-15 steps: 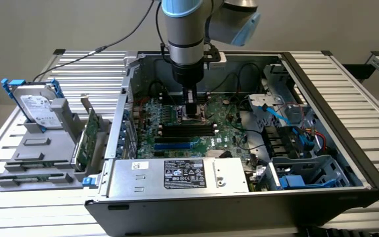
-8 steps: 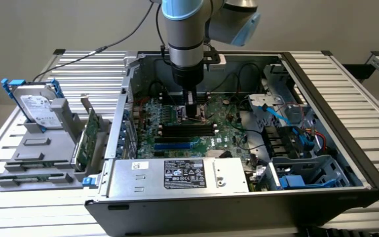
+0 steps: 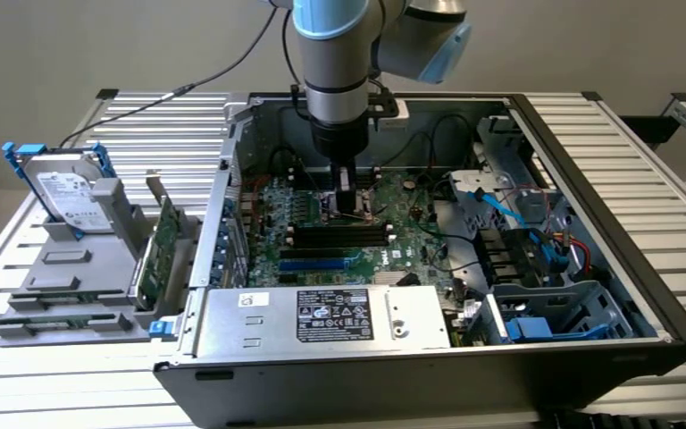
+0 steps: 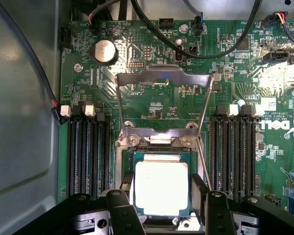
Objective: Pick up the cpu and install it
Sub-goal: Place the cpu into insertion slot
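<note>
— Metal first: we see the cpu (image 4: 161,188), a flat square with a dull silver top and a thin green rim.
— Where do we place it?
— Over the socket (image 4: 137,154) on the green motherboard (image 4: 152,105), below the raised steel load frame (image 4: 162,77). The hand (image 4: 162,208) pinches it, with its black fingers (image 4: 121,205) set wide against two opposite edges.
— And the container?
— We find the board lying in an open dark computer case (image 3: 439,389). Black memory slots (image 4: 83,152) sit on both sides of the socket, and a labelled silver box (image 3: 319,317) sits along one wall.
— Outside it?
— On the ribbed metal counter (image 3: 629,134), a grey plastic holder (image 3: 75,268) carries a silver hard drive (image 3: 67,192) in a blue frame and a green card (image 3: 158,241).
</note>
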`<state>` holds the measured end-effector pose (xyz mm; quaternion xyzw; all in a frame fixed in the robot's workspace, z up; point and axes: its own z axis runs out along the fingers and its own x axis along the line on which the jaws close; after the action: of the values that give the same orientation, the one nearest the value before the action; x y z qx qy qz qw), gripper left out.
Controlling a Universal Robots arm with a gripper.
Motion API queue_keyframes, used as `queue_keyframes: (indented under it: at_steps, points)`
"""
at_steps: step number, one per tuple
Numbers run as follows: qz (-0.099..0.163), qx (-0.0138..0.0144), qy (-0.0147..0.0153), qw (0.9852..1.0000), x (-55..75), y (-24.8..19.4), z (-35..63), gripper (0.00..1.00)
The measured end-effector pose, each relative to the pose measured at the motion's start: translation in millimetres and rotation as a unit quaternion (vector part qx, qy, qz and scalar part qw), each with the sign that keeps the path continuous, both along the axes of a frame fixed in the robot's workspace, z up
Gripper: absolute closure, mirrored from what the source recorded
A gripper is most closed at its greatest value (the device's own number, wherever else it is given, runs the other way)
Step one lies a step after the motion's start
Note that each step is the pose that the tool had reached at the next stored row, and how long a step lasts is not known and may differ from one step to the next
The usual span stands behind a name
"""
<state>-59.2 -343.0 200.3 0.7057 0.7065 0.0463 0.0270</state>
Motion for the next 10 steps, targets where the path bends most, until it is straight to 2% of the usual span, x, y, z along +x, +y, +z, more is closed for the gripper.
queue_keyframes:
  at_steps: [10]
  points:
    - [0.000, -0.0006, 0.0000, 1.0000, 0.1, -0.1, -1.3, 0.45]
